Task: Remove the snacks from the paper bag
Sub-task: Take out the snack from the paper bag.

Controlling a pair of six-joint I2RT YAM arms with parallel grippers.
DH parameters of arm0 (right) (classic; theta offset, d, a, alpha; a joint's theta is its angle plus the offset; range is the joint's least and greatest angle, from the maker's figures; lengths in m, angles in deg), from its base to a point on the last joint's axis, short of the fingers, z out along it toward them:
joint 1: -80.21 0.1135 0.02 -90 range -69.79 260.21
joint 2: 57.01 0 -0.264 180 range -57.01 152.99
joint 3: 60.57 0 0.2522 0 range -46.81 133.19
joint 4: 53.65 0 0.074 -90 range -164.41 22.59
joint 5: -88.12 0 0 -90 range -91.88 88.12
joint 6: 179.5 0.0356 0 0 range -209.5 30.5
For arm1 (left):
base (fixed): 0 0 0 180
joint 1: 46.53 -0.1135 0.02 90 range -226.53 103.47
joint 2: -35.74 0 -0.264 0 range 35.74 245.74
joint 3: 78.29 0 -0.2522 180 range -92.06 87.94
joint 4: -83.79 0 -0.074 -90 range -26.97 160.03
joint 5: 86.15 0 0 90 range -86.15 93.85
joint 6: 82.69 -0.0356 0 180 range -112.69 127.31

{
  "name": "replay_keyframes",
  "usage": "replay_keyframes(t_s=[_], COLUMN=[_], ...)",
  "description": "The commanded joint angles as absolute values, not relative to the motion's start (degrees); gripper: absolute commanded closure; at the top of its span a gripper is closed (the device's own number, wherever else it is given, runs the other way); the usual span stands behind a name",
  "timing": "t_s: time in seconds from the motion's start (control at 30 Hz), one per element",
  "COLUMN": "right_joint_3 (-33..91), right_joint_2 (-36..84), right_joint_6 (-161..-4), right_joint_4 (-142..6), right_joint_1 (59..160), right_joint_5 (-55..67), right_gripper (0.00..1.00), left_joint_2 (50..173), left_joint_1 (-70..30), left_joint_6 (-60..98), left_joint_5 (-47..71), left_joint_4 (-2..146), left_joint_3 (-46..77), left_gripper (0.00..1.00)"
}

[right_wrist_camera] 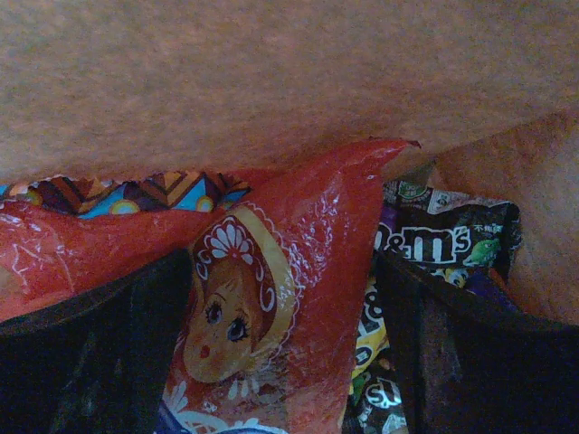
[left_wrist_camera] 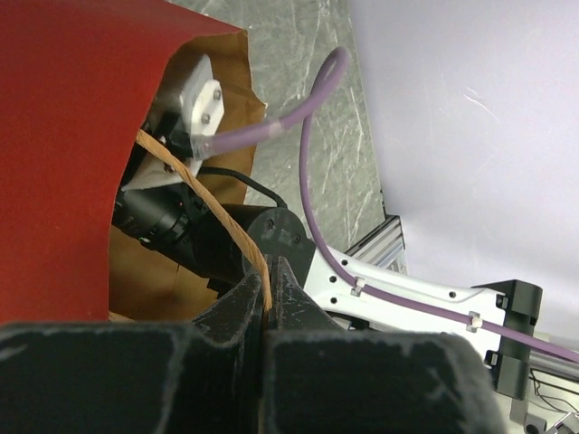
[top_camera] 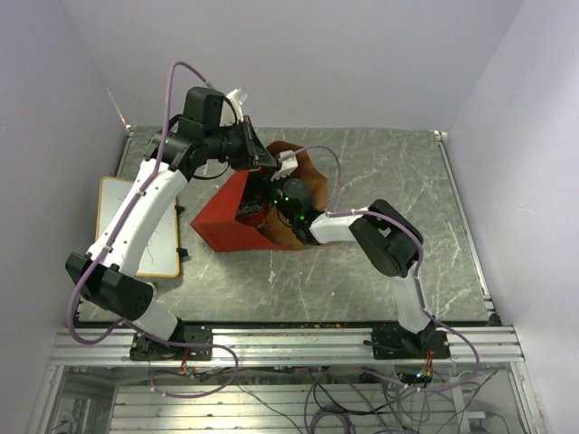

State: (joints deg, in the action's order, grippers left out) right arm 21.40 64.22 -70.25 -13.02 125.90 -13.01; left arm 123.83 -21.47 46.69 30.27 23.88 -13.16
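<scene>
Chip bag (right_wrist_camera: 271, 298): R-wrist and top, R claw (right_wrist_camera: 280, 357) wide; L claw (left_wrist_camera: 269, 289) grips handle (left_wrist_camera: 194, 185).

Red paper bag (top_camera: 226, 217), brown inside; red chip bag (right_wrist_camera: 271, 298) (doll face, multicoloured zigzag band upper left); dark candy packet (right_wrist_camera: 443, 244).

A yellow-framed whiteboard (top_camera: 161, 246) lies flat on the grey marbled table (top_camera: 380, 163) — at its left edge.

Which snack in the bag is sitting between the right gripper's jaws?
The big red chip bag with the doll face. It lies between the open jaws of the right gripper; the dark M&M's packet lies off to the side.
</scene>
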Motion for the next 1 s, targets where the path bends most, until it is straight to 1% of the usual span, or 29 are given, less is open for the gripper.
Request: replay_keyframes(t_s=[0.0, 0.07, 0.1, 0.13, 0.17, 0.23, 0.3, 0.4, 0.5, 0.6, 0.73, 0.97], right_joint_3=[26.1, 27.7, 28.1, 28.6, 29.0, 29.1, 28.5, 26.9, 24.9, 23.2, 21.5, 19.6], right_joint_2=[67.3, 68.3, 68.6, 68.7, 68.7, 67.8, 66.6, 64.5, 62.0, 59.3, 53.8, 46.1], right_joint_6=[-69.8, -70.2, -70.5, -71.1, -71.2, -71.6, -71.6, -71.1, -71.3, -71.9, -72.5, -71.9], right_joint_4=[-13.0, -13.6, -13.7, -14.1, -14.7, -15.8, -16.4, -17.4, -17.5, -18.3, -20.0, -24.8], right_joint_1=[124.9, 124.6, 124.3, 124.1, 123.9, 123.7, 123.6, 123.5, 123.5, 123.6, 123.5, 123.6], right_joint_5=[-14.3, -13.7, -12.6, -11.5, -10.6, -9.3, -8.5, -7.5, -6.4, -5.7, -5.7, -4.8], right_gripper=[0.19, 0.25, 0.3, 0.41, 0.49, 0.62, 0.72, 0.84, 0.93, 0.97, 1.0, 1.0], left_joint_2=[124.0, 124.2, 124.3, 124.4, 124.4, 124.2, 123.9, 123.7, 124.5, 124.7, 123.2, 122.4], left_joint_1=[-21.0, -21.0, -21.0, -21.0, -21.0, -21.2, -21.6, -23.0, -25.3, -27.5, -28.5, -28.8], left_joint_6=[46.3, 46.2, 46.1, 45.9, 45.7, 45.5, 45.6, 46.2, 46.6, 46.7, 47.5, 46.3], left_joint_5=[33.3, 33.2, 33.1, 32.9, 32.6, 31.9, 31.2, 29.9, 29.4, 29.1, 29.2, 27.3], left_joint_4=[24.0, 23.8, 23.7, 23.5, 23.2, 22.7, 22.6, 22.3, 20.6, 19.6, 21.4, 21.6], left_joint_3=[-15.6, -16.0, -16.2, -16.4, -16.6, -16.8, -16.6, -16.4, -17.5, -18.0, -16.3, -16.0], left_gripper=[0.93, 0.93, 0.93, 0.93, 0.93, 0.93, 0.93, 0.93, 0.93, 0.93, 0.93, 0.93])
